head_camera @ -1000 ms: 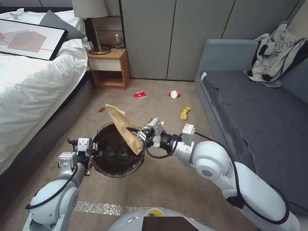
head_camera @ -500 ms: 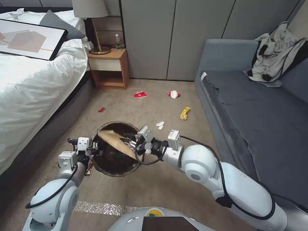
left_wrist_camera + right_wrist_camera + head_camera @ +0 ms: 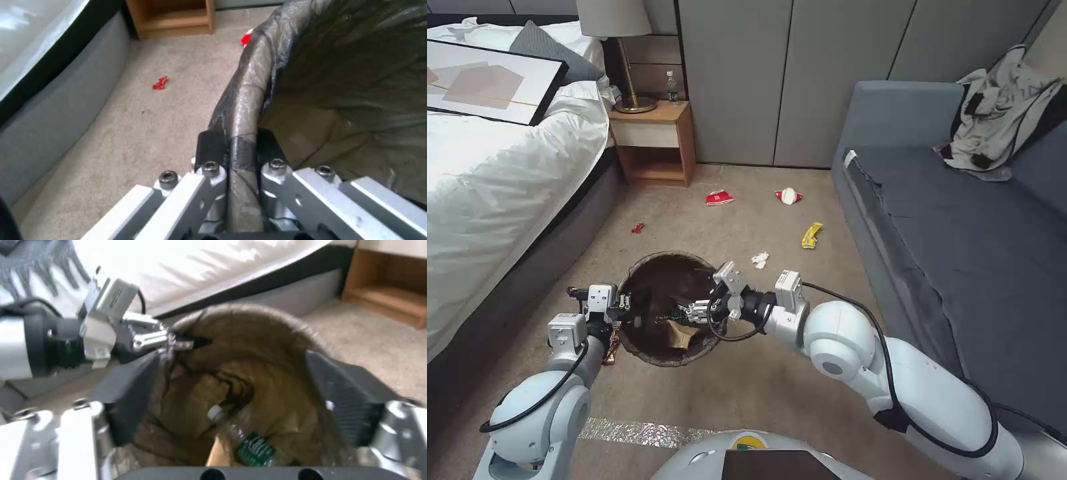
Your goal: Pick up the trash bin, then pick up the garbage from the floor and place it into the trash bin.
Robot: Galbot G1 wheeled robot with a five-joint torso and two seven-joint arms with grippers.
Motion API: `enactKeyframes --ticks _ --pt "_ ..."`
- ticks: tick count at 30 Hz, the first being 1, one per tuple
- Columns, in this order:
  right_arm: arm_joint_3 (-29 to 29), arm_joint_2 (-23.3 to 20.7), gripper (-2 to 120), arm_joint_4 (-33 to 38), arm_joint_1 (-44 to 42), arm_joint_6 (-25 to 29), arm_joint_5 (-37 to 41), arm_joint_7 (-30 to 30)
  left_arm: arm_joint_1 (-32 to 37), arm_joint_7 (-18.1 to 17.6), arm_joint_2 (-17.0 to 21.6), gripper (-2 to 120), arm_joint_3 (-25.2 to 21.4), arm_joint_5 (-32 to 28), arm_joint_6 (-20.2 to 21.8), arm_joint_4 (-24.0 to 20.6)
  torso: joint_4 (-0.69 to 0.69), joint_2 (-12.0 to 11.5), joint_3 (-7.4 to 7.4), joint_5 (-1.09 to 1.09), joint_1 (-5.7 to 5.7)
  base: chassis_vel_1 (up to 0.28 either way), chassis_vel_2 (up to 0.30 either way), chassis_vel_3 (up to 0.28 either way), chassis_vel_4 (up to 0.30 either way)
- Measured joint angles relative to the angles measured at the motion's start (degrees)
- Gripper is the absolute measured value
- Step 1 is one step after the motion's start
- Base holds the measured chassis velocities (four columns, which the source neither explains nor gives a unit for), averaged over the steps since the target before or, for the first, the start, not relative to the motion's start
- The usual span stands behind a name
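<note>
Head view: the trash bin (image 3: pixel 670 308) sits above the carpet (image 3: pixel 760 380) between bed (image 3: pixel 487 200) and sofa (image 3: pixel 960 240), the left gripper (image 3: pixel 626 312) clamped on its bag-lined rim at the bed side. The right gripper (image 3: pixel 694 311) hangs over the bin's sofa-side rim, fingers spread with nothing between them. Inside the bin lie the brown paper bag (image 3: pixel 682 333) and the clear plastic bottle (image 3: pixel 249 443). On the carpet toward the wardrobe end: white tissue (image 3: pixel 760 259), yellow wrapper (image 3: pixel 811 235), two red-and-white packets (image 3: pixel 719 197).

Brown paper bag (image 3: pixel 682 335) half-hidden in bin (image 3: pixel 647 357)
</note>
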Motion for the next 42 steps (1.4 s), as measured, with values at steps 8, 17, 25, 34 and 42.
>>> enactKeyframes --ticks 8,17,25,34,42 --pt "10.6 -1.5 100 3.2 -4.1 4.6 1.4 -0.5 0.0 0.0 -0.3 3 -0.2 0.1 0.0 0.1 -0.01 0.0 0.00 0.01 0.00 0.000 0.000 0.000 0.000" --pt "19.7 -1.2 100 4.6 -14.9 10.2 -5.4 1.9 -0.1 0.0 -0.4 3 -0.4 0.0 -0.2 0.3 0.00 0.0 0.00 0.01 0.00 0.000 0.000 0.000 0.000" --pt "29.2 2.0 100 4.3 -27.1 14.5 -15.7 1.3 -0.1 0.1 -0.4 3 -0.8 -0.2 -0.2 0.3 -0.01 0.0 0.00 0.00 0.00 0.000 0.000 0.000 0.000" --pt "39.1 12.0 100 1.9 -37.4 19.2 -26.8 1.5 0.1 0.2 -0.4 3 -1.4 -0.7 -0.3 0.3 0.01 0.0 0.00 -0.01 0.00 0.000 0.000 0.000 0.000" --pt "44.0 21.0 100 1.0 -46.1 25.0 -35.7 0.3 0.3 0.4 -0.5 3 -1.9 -0.4 -0.6 0.2 -0.01 0.0 0.00 0.00 0.00 0.000 0.000 0.000 0.000"
